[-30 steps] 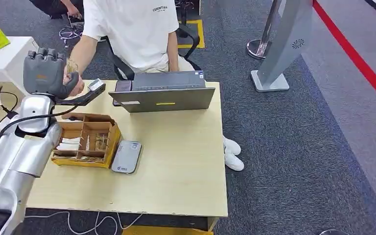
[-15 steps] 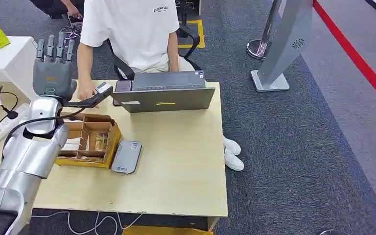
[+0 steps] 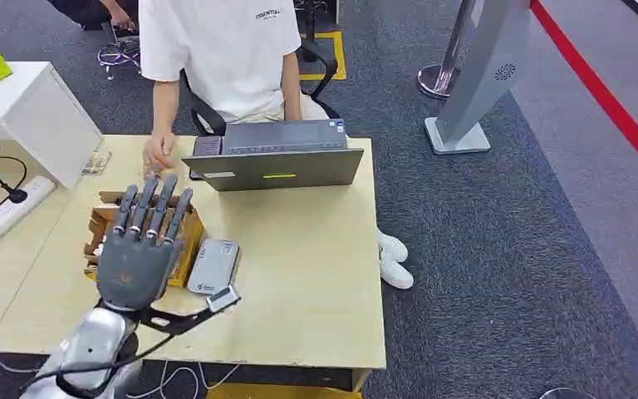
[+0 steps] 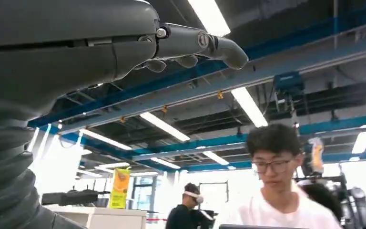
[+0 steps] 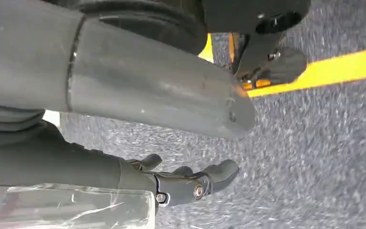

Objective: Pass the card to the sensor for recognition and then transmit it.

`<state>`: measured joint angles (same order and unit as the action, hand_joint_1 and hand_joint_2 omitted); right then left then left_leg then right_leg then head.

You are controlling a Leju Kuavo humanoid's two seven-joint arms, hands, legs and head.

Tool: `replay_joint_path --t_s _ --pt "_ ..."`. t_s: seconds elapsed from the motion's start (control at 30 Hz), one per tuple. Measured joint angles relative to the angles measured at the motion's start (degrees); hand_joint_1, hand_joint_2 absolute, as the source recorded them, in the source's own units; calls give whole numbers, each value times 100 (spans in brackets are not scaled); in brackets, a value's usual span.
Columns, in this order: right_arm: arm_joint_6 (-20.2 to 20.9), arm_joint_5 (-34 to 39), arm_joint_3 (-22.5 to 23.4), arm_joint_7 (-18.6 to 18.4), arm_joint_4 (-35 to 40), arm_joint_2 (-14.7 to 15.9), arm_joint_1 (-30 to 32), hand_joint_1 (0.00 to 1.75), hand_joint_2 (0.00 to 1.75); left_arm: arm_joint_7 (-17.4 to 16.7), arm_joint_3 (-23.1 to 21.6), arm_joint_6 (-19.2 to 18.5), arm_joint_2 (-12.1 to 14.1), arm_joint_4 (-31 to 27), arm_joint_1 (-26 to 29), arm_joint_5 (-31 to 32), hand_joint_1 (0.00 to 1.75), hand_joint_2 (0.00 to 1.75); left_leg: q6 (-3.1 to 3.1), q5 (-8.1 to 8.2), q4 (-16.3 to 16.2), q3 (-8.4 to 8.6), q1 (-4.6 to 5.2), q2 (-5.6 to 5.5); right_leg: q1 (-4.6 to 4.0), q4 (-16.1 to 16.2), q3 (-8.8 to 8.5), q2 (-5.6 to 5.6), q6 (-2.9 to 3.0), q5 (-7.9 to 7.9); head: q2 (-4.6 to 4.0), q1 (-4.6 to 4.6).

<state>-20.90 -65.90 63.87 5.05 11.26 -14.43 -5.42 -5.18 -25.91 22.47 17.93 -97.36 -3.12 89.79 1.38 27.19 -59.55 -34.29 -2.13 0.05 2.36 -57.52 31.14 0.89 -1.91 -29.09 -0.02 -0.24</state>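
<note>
Left robot hand hovers palm-down over the near side of the bench, with its fingers spread wide and straight above the cardboard box. It holds nothing that can be seen. The left wrist view looks up at the ceiling lights and shows the same extended fingers with nothing between them. The right robot hand hangs beside the body over the carpet. Its fingers are loosely bent, and whether they close on anything cannot be told. The card itself cannot be identified. It is not in the left robot hand and it is not lying on the sensor, the flat grey unit just beside the box. The person's hand rests on the far edge of the bench near the laptop; whether it holds the card cannot be told either. Hazard one: if the card is in the box, the spread fingers come down over the dividers, and a descent at this width is likely to catch a cardboard wall and drag or tip the box into the sensor. Hazard two: the wrist bracket projects low over the near end of the sensor, so a sideways sweep could knock the unit out of place. Hazard three: the person's hand lies on the line of any forward reach. An advance toward the laptop risks contact unless that hand withdraws.
</note>
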Motion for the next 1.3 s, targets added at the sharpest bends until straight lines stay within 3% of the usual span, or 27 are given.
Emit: replay_joint_path --t_s 0.2,0.3,0.43,0.67,0.93,1.3 --pt "-68 107 209 37 0 -52 -4 0 0 -395 -586 -140 486 -777 771 22 0 175 0 -2 4 1 -1 -2 -1 0 3 -5 1 -3 0 -4" --pt "190 103 238 20 4 -35 -6 0 0 -481 -688 -345 516 -849 938 26 0 175 -2 -4 1 1 0 -5 0 0 0 -9 -3 1 0 -4" --pt "359 5 242 -48 4 7 -9 0 0 -446 -595 -764 321 -655 967 -109 0 175 -5 -5 -2 1 1 -10 1 0 -2 -12 -3 6 0 -2" --pt "505 -238 214 -77 4 66 -10 0 0 -419 181 -1167 -77 208 672 -247 0 175 -2 -16 -2 2 -1 -11 -1 -1 -8 -11 -2 11 0 -4" --pt "603 -398 122 -98 4 138 -7 0 0 -421 951 -1154 -385 1199 185 -280 0 175 -4 -20 -2 0 0 -12 0 -1 -10 -10 -3 14 0 -2" --pt "647 -496 24 -127 4 171 -8 0 0 -417 1109 -1194 -650 1715 -179 -278 0 175 -4 -20 -3 -3 0 -14 0 -1 -7 -11 -5 16 0 -2"
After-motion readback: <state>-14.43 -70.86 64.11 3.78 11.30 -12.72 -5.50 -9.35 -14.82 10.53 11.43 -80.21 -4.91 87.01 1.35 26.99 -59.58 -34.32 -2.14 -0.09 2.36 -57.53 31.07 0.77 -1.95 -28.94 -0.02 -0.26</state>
